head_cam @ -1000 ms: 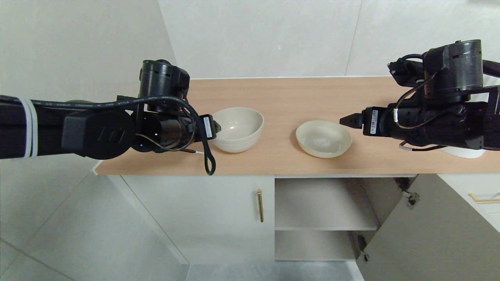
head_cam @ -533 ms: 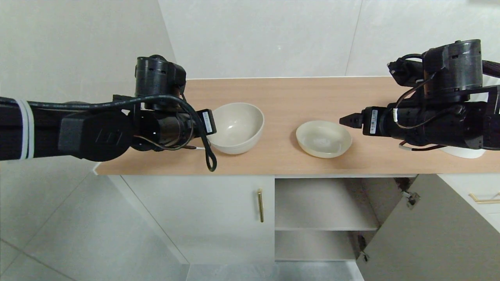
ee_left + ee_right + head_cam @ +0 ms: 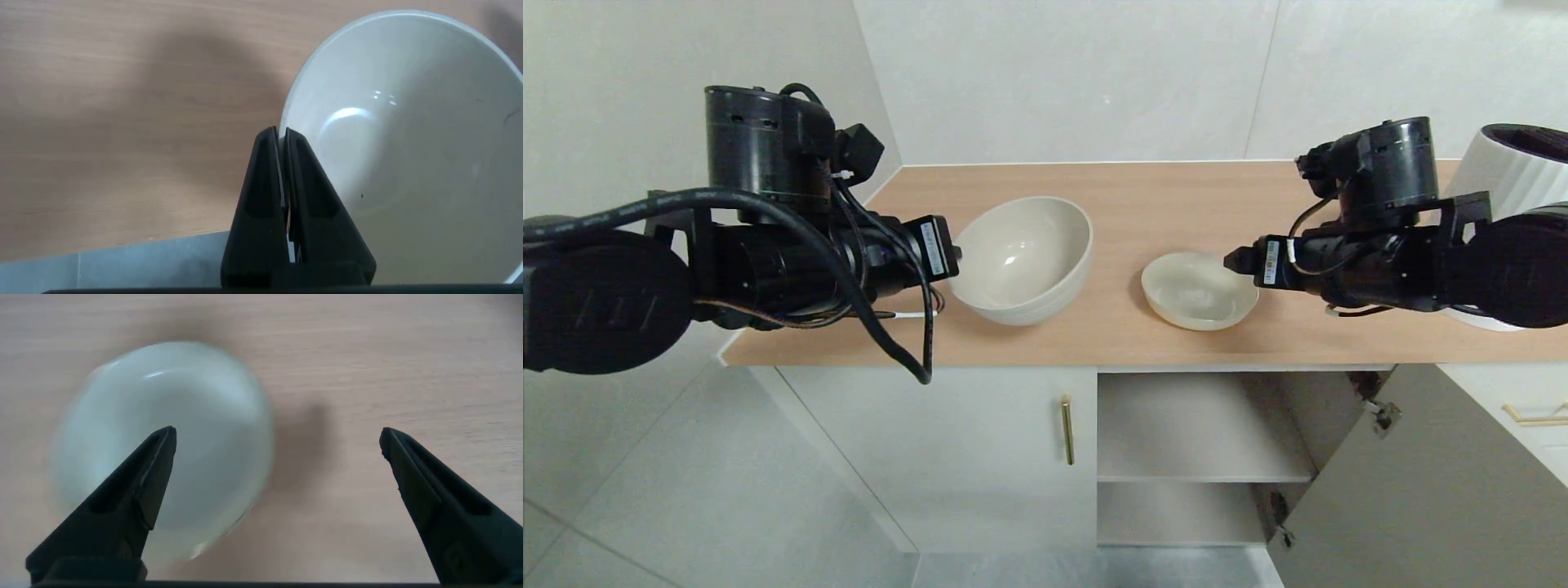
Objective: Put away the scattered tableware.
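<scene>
Left claw (image 3: 283, 139) pinching bowl (image 3: 409, 139) rim, bowl tilted

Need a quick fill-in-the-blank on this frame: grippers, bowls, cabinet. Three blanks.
1. The left gripper is ____ on the rim of the large bowl.
2. The right gripper hangs ____ above the small dish.
3. Under the counter, the cabinet door on the robot's right stands ____.

Missing words: shut; open; open.
</scene>
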